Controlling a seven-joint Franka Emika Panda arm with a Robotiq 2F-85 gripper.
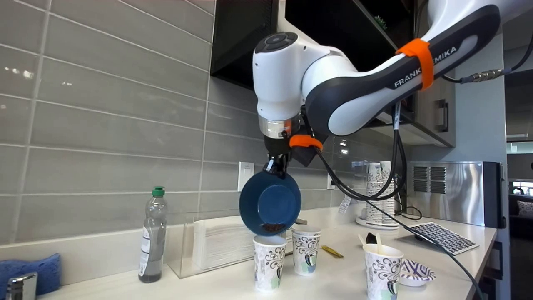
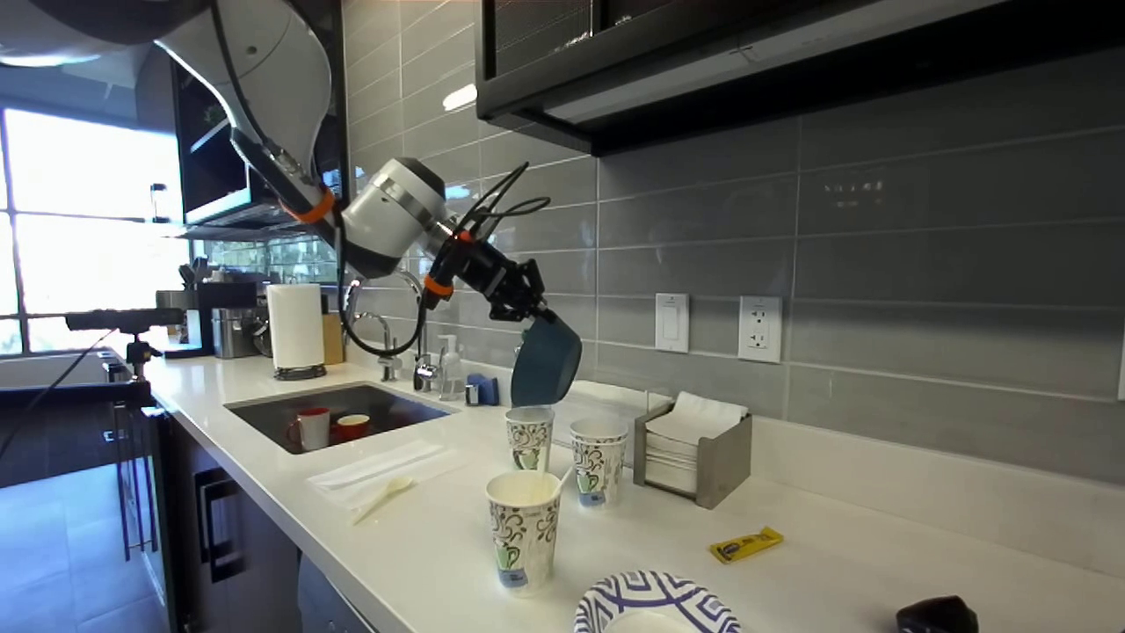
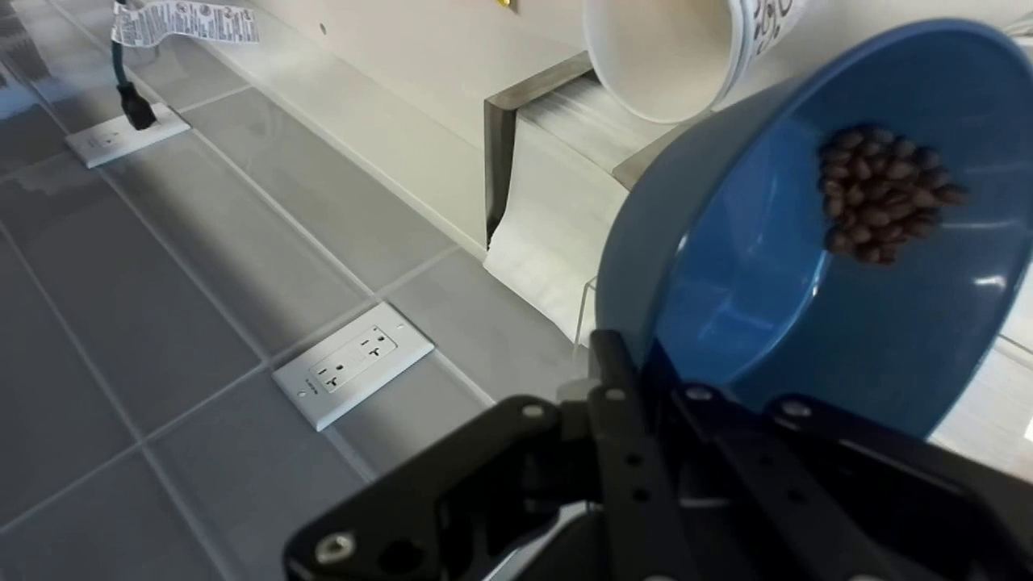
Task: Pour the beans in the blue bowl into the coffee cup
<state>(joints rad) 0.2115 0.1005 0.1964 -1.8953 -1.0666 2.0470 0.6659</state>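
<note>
My gripper (image 1: 277, 170) is shut on the rim of the dark blue bowl (image 1: 277, 202). The gripper (image 2: 543, 315) and the bowl (image 2: 543, 365) also show in the other views. In the wrist view the fingers (image 3: 637, 355) pinch the bowl's wall (image 3: 871, 331). The bowl is steeply tilted. The brown beans (image 3: 880, 190) lie together on its lower wall; they also show in an exterior view (image 1: 272, 227). A patterned paper cup (image 1: 268, 266) stands upright just under the bowl's low edge; it also shows here (image 2: 529, 440). The bottom of its inside is hidden.
More paper cups (image 1: 306, 252) stand close beside it, and a cup with sticks (image 2: 523, 536) is nearer the counter's front. A napkin holder (image 2: 725, 462), a soap bottle (image 1: 153, 241), a patterned bowl (image 1: 416, 273) and a yellow packet (image 2: 745, 545) are around. A cabinet (image 1: 241, 41) hangs above.
</note>
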